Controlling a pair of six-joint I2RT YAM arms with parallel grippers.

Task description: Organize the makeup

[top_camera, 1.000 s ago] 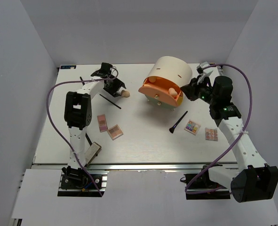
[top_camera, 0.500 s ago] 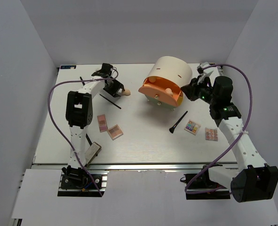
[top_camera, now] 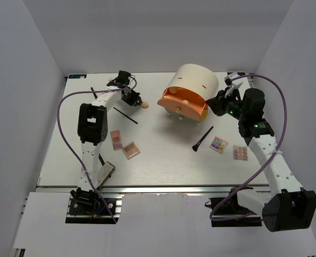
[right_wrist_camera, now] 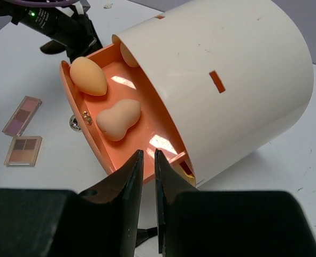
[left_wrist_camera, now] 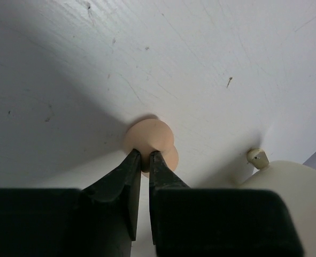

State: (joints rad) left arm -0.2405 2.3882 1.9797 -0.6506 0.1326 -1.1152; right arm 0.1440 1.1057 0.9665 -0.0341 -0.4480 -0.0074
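One grip: left gripper point(left_wrist_camera: 145, 155) clenched on small peach egg-shaped sponge point(left_wrist_camera: 149, 136) lying on white table point(left_wrist_camera: 200, 53); right gripper point(right_wrist_camera: 147, 155) closed, empty, beside open orange drawer point(right_wrist_camera: 101, 155) of cream cylindrical unit point(right_wrist_camera: 227, 69). Next, likely: lift, carry sponge into drawer.

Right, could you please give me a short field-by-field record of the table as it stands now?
left gripper: jaws pinched on a peach sponge on the table, left of the drawer unit
right gripper: jaws closed, empty, near the open orange drawer
in drawer: three sponges in view
loose palettes: two on the left, two on the right
loose brushes: at least two
compact: near edge, left side
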